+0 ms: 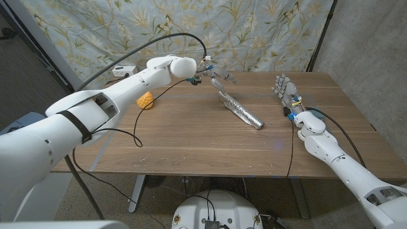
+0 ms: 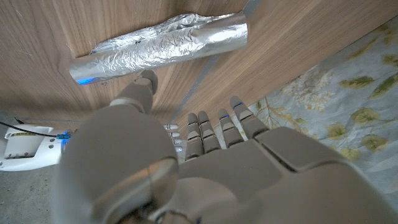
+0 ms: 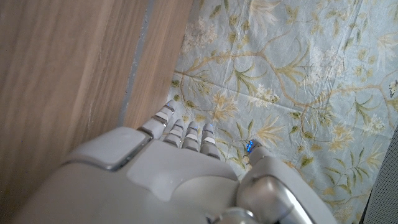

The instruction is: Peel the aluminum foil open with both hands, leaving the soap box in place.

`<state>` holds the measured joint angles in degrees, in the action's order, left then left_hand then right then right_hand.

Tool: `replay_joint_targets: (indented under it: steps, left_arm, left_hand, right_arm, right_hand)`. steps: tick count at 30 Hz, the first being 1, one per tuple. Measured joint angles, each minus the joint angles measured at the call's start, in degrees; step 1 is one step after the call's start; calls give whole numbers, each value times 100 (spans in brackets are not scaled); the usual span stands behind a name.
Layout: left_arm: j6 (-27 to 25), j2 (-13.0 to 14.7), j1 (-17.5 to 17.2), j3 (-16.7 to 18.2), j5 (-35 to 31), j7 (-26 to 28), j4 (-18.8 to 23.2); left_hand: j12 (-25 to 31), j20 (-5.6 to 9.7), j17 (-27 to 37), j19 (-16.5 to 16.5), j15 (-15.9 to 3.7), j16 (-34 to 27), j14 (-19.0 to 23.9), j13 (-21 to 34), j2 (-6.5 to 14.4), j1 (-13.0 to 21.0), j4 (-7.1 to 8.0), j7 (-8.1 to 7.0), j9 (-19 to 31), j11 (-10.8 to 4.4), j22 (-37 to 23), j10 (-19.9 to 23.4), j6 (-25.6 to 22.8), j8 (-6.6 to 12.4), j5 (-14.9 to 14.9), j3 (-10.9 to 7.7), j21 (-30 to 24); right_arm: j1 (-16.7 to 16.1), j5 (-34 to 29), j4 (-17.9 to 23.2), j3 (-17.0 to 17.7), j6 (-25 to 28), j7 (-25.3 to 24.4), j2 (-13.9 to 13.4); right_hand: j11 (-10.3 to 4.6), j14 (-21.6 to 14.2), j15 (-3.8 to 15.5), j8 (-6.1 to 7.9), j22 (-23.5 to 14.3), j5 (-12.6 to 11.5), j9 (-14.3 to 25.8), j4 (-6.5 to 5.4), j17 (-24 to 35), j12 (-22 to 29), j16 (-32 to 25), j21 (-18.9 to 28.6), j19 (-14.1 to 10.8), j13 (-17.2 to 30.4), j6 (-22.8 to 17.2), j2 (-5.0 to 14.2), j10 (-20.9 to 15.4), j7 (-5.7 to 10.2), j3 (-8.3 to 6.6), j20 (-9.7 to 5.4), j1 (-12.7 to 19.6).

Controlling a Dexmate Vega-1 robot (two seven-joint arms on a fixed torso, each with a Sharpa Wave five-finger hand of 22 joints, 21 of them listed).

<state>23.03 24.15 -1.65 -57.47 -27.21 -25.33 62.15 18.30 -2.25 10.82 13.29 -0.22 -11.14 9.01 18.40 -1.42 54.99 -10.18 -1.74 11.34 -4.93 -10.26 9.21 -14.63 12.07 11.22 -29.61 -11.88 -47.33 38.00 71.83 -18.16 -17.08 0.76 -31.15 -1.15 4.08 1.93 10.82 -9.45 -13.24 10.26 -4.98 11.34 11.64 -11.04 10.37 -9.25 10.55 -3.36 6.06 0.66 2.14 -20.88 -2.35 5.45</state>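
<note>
The foil packet [image 1: 241, 110] lies near the middle of the table [image 1: 191, 143], a long crinkled roll set on a slant, with nothing touching it. That fits a peel not yet begun: the wrap looks closed but for a loose flap along one side, and the soap box presumably sits inside, though no bare box surface shows.

The left hand [image 1: 215, 76] hovers just past the packet's far end, fingers apart and holding nothing, probably lined up to come down on that end. The right hand [image 1: 285, 90] is held in the air above the table's right side, well apart from the packet, fingers straight and loosely spread, also empty; it looks like a waiting pose, leaving room for the left to settle first.

The left wrist view gives what the head view cannot: the foil packet [image 2: 163, 45] close up, its folds and loose flap, one open tubular end, and a faint blue glint at the other end, with the left hand's thumb [image 2: 144, 81] near that end but seemingly short of contact. The head view alone shows a yellow thing [image 1: 146, 100] lying on the left of the table, clear of the work. The right wrist view looks over the right hand [image 3: 180, 168] to the table edge and a flowered curtain [image 3: 298, 74].
</note>
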Motion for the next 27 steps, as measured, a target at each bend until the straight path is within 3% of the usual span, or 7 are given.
replay_joint_targets:
  steps: [27]
  left_arm:
    - [518, -429, 405, -478, -356, 281, -881]
  left_hand:
    - [206, 11, 26, 12, -62, 0, 64, 142, 52, 142, 39, -20, -1, -30, 0, 31, -22, 1, -63, 87, 0]
  right_arm:
    - [58, -43, -100, 20, -24, -210, 84]
  right_hand:
    - [31, 0, 0, 0, 0, 44, 0, 24, -1, -21, 0, 0, -1, 0, 31, 23, 31, -31, -24, 1, 23]
